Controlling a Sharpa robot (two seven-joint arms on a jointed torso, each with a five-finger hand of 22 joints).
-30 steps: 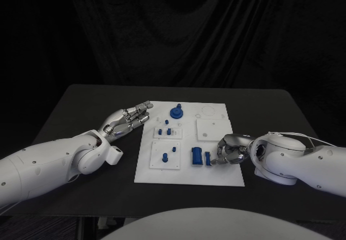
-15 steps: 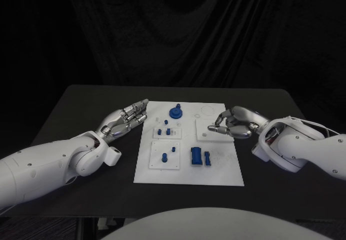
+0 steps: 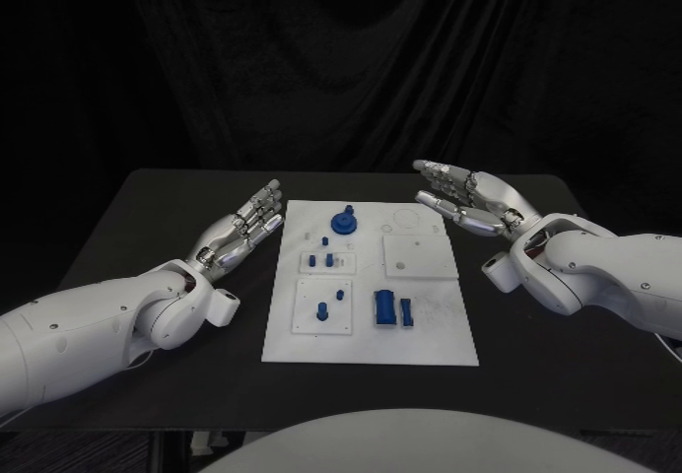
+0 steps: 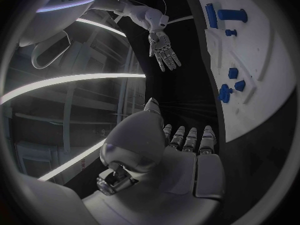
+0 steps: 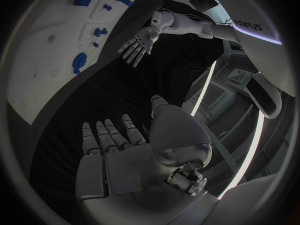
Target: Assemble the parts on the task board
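The white task board (image 3: 427,330) lies in the middle of the black table. Blue parts stand on it: a round knob (image 3: 344,221) at the far end, small pegs (image 3: 325,260), a peg (image 3: 324,310) on the near left plate, and two blocks (image 3: 394,308) side by side. My left hand (image 3: 244,233) hovers left of the board, fingers straight and spread, holding nothing. My right hand (image 3: 469,200) is raised off the board's far right corner, flat and spread, holding nothing. The left wrist view shows the board (image 4: 275,80) and my right hand (image 4: 164,52); the right wrist view shows my left hand (image 5: 139,45).
A square white inset plate (image 3: 420,256) with small holes sits on the board's right half. Black table (image 3: 569,365) surrounds the board on all sides, with a dark curtain behind.
My right hand has lifted from the blue blocks at the board's near right, swung to the far right corner and spread flat. My left hand's fingers have straightened out.
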